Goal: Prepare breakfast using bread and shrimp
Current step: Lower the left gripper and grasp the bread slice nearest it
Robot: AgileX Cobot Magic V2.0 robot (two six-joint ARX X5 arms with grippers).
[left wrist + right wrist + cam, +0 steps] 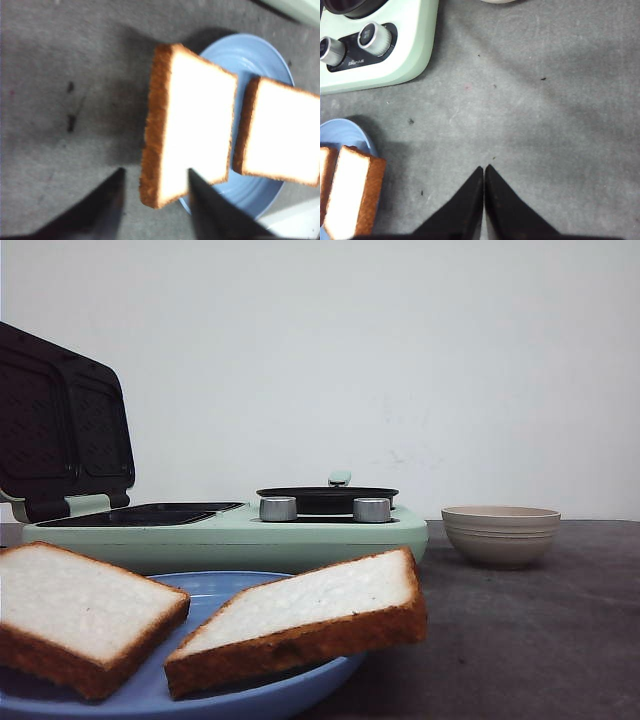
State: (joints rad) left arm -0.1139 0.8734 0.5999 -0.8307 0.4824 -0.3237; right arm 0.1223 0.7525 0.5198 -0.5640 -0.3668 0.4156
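Two slices of bread lie on a blue plate [290, 695] at the front left of the table: one slice [70, 610] on the left, the other [310, 605] tilted over the plate's right rim. My left gripper [155, 172] hangs open above the plate [250, 55], and a corner of the nearer slice [195, 125] shows between its fingers. The other slice [285, 130] lies beside it. My right gripper [484, 168] is shut on nothing over bare table, to the side of the plate [345, 132] and a slice [350, 195]. The shrimp is out of view.
A mint-green sandwich maker [230, 530] stands behind the plate, its dark lid [60, 425] raised at the left. It carries a small black pan [325, 497] and two metal knobs [375, 37]. A beige bowl [500, 533] sits at the right.
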